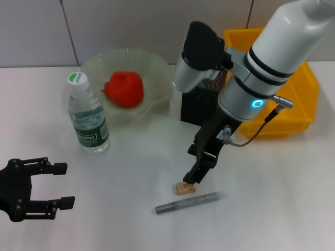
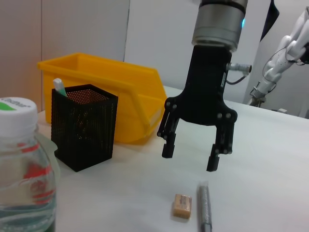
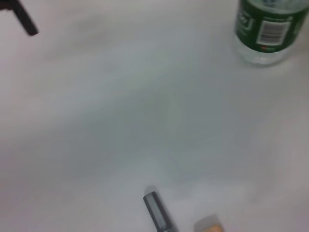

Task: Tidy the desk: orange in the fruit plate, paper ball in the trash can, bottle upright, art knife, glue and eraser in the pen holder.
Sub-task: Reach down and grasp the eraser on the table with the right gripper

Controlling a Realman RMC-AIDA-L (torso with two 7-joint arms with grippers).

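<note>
Right hand (image 2: 192, 152) open, hanging just above tiny tan rectangular eraser (image 1: 185, 187).
Grey art knife (image 1: 187, 203) lies beside eraser on white surface (image 1: 131, 178); black mesh pen holder (image 2: 85, 125) behind eraser, w/ yellow plastic trash can (image 1: 301, 99). Red-orange fruit (image 1: 124, 89) in pale green glass plate (image 1: 157, 70). Clear bottle (image 1: 88, 115) upright. Left hand (image 1: 49, 183) open, well apart.

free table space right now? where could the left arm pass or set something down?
Bare table lies between the bottle, the left gripper and the eraser; another bare stretch runs nearer than the trash can. Crowded: right gripper, jaws open, hangs over the eraser and art knife, with pen holder and fruit plate behind.
</note>
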